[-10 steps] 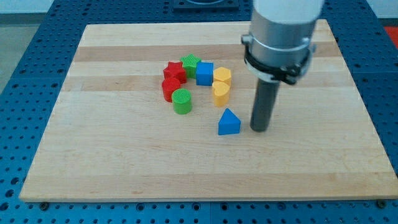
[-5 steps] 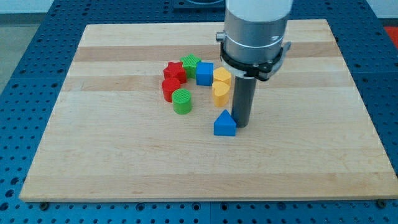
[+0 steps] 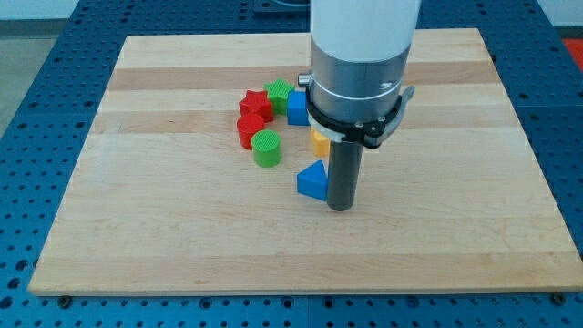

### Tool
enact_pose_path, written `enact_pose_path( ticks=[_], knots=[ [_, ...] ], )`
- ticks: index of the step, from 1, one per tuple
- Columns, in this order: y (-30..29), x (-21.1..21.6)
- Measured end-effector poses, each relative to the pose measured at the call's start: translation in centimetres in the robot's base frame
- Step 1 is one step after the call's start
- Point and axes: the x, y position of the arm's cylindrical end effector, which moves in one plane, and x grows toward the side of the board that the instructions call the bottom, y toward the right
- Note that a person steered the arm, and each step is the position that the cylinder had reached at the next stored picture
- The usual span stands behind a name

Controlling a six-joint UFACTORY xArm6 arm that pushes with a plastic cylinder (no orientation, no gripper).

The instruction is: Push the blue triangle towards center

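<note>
Pale wooden surface (image 3: 164, 237), plank grain running left to right, resting on a blue perforated base (image 3: 27, 264). Blocks lying on it, clustered above its middle: red star (image 3: 256, 103), green star (image 3: 278, 93) touching it, blue cube (image 3: 297, 107) just right of those. Below the red star, a red block (image 3: 249, 129), then a green cylinder (image 3: 266, 148). A yellow block (image 3: 319, 141) shows partly behind the rod. Blue triangle (image 3: 311, 180) sits lowest, near the middle.
</note>
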Motion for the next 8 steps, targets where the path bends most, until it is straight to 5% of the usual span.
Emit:
enact_pose_path(
  ticks=[4,8],
  knots=[
    [-3.7,-6.7],
    [2.7,-1.6]
  ],
)
